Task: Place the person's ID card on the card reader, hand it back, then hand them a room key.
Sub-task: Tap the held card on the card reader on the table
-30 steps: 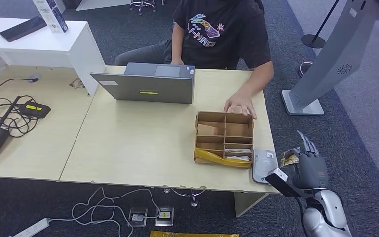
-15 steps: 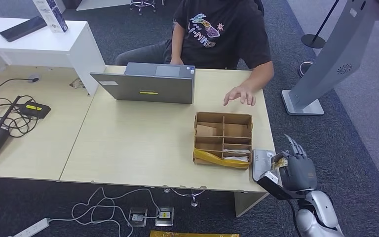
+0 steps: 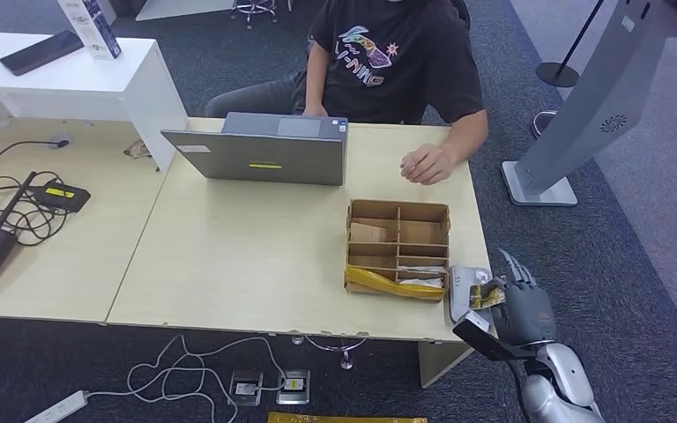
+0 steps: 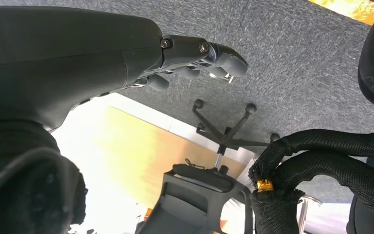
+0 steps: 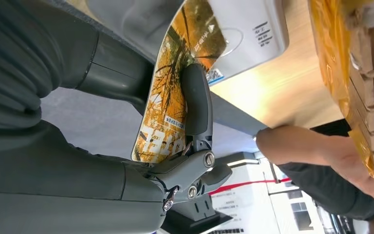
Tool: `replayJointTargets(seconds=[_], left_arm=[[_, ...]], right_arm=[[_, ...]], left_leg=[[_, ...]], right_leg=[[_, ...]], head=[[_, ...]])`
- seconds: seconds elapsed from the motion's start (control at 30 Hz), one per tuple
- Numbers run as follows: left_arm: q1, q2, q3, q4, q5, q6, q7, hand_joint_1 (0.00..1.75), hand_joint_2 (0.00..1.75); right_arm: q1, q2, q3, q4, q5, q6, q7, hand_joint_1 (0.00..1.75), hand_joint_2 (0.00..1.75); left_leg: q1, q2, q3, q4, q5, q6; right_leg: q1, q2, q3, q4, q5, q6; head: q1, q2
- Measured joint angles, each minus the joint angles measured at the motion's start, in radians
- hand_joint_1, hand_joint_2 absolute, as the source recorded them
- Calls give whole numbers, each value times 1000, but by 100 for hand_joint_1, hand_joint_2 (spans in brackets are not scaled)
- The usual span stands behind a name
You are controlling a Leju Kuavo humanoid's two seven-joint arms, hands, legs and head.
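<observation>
The right hand (image 3: 518, 304) pinches the ID card (image 5: 175, 87) at the card reader's (image 3: 467, 291) three-o'clock edge (first step, I judge), so next it must lay it flat.

right hand (image 3: 522, 306) holding card (image 3: 487, 296), card reader (image 3: 465, 288)

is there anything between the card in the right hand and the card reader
Nothing visible. The right hand holds the ID card at the card reader's outer edge, and the reader's top looks bare. The cardboard organizer sits on the reader's far side, out of the path.
</observation>
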Motion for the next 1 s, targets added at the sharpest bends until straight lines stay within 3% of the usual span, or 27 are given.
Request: replayJointTargets(seconds=[0.43,1.0], left_arm=[[0,0,0,0,-1,0,0,0,0],[1,1,-7,0,-7,0,-1,0,0]], right_arm=[[-39,5,16,71,-45,-20,-26,175,175],[-118,-19,14,25,-11,35,6,175,175]], left_leg=[[0,0,1,0,0,0],[0,0,0,1,0,0]], right_leg=[[0,0,1,0,0,0],[0,0,1,0,1,0]], head=[[0,0],[0,0]])
